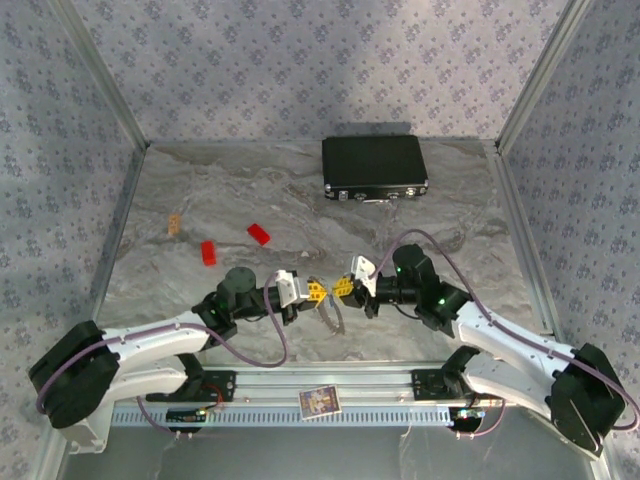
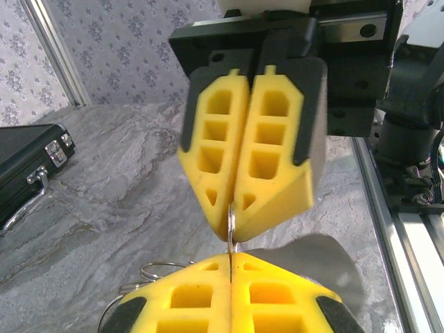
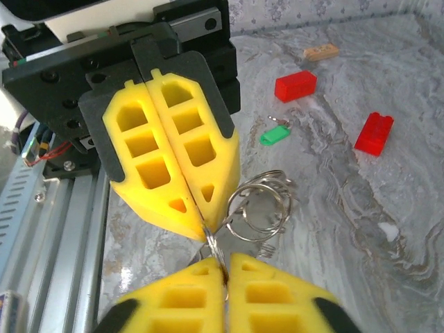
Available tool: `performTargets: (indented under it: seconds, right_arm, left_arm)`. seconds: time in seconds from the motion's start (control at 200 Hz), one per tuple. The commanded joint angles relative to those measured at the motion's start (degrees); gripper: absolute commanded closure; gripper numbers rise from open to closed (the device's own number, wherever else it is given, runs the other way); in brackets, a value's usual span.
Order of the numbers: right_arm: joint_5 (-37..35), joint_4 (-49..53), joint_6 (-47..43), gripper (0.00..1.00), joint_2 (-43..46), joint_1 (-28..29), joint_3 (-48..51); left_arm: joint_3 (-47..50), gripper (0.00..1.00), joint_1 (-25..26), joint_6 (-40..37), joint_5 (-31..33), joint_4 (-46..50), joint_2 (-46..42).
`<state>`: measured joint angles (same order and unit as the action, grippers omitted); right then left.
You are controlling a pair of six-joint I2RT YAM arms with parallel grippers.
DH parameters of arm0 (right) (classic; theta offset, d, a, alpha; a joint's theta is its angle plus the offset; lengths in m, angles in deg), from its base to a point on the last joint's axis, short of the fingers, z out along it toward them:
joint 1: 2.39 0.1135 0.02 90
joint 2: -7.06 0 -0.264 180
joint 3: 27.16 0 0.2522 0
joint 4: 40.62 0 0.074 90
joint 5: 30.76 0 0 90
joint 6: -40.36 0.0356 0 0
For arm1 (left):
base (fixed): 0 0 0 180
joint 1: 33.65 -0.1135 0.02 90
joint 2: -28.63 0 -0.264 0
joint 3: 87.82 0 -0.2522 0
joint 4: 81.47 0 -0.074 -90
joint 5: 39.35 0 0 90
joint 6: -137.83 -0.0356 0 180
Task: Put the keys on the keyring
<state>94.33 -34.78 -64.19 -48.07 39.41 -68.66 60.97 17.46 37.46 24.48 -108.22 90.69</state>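
The left gripper (image 1: 316, 291) and the right gripper (image 1: 343, 287) are meeting tip to tip near the middle of the tabletop's (image 1: 450, 200) near edge, both clamping shut on the keyring (image 3: 260, 205), while a green key (image 3: 274, 135) is lying apart near a red block (image 3: 295, 85).

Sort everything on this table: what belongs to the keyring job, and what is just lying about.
Job: silvery wire keyring, pinched by the left gripper and right gripper; green plastic-headed key.
Lying about: two red rectangular blocks; small tan block; black rectangular case.
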Motion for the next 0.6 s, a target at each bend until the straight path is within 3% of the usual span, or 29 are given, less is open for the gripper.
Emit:
performTargets:
  seconds: [0.0,0.09,0.19,0.265,0.41,0.595]
  right_arm:
    - [2.03,-0.16,-0.54,1.0,-0.22,-0.07,-2.52]
    - [2.36,2.49,-1.67,1.0,-0.15,-0.01,-3.86]
    - [-0.19,9.9,-5.38,1.0,-0.45,1.08,-7.2]
    - [-3.33,17.42,-9.29,1.0,-1.27,2.57,-10.7]
    - [-9.14,30.11,-15.66,1.0,-4.96,5.52,-18.13]
    - [-13.63,37.46,-19.85,1.0,-9.06,8.63,-24.5]
  left_arm:
    - [-0.83,1.0,0.28,0.53,-1.74,-3.4,-0.18]
    - [-1.4,1.0,0.27,0.13,-0.77,-1.29,-0.51]
    - [-3.08,0.79,0.28,-1.06,0.75,4.22,-1.61]
    - [-4.35,0.74,0.28,-2.72,1.17,8.93,-2.63]
    - [-6.46,0.72,0.23,-5.18,0.87,15.71,-4.05]
    - [-8.92,0.76,0.22,-6.85,-0.88,20.62,-3.52]
